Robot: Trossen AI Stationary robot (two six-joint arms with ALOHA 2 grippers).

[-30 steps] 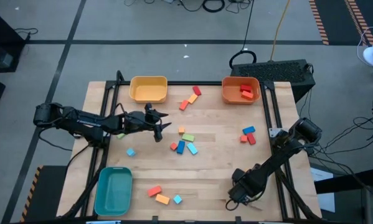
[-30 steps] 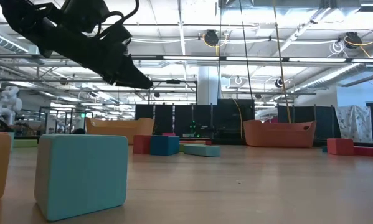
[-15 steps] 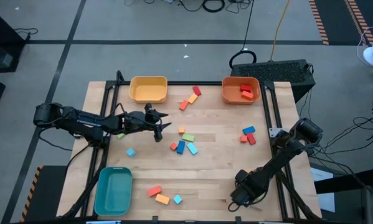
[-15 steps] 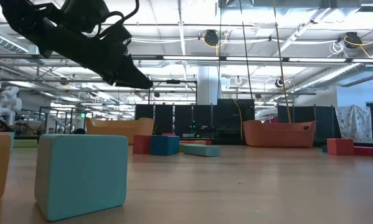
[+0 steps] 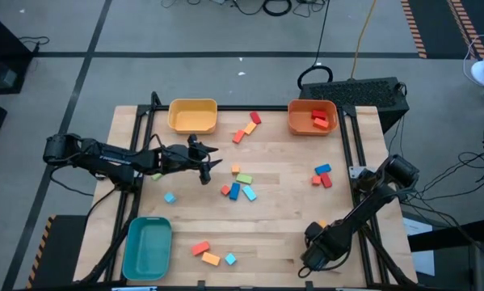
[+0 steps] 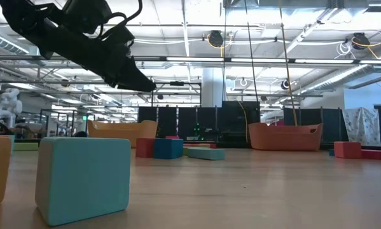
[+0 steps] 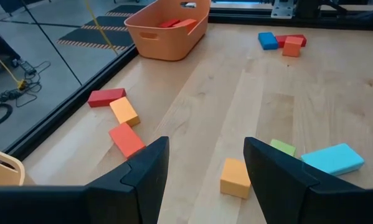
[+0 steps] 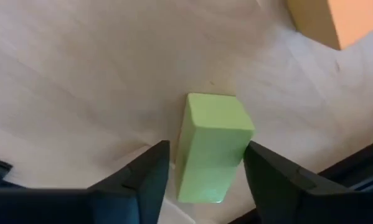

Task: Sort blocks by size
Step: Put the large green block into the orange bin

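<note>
My right gripper [image 5: 310,260] hangs low over the table's near right part, pointing down. Its open fingers stand on either side of a green block [image 8: 214,143] that lies on the wood, and the gripper hides this block in the high view. An orange block [image 8: 335,18] lies close by and also shows in the high view [image 5: 322,224]. My left gripper [image 5: 212,160] is open and empty above the table's left middle, also in its wrist view [image 7: 205,168]. A cluster of blocks [image 5: 237,186] lies just right of it. My right gripper comes at the green block from above, with one finger along each of its long sides [image 8: 181,155]. The block fills nearly the whole gap. I cannot tell whether the fingers touch it. The block rests flat on the table.
A yellow bin [image 5: 193,115] stands at the far left. An orange bin [image 5: 312,118] holding red blocks stands at the far right. A teal bin [image 5: 147,246] stands at the near left. More blocks lie at the far middle [image 5: 249,128], the right [image 5: 322,174] and the near middle [image 5: 211,255].
My right gripper has moved a little toward the table's near edge, and the orange block behind it has come into view. My left arm has kept still.
</note>
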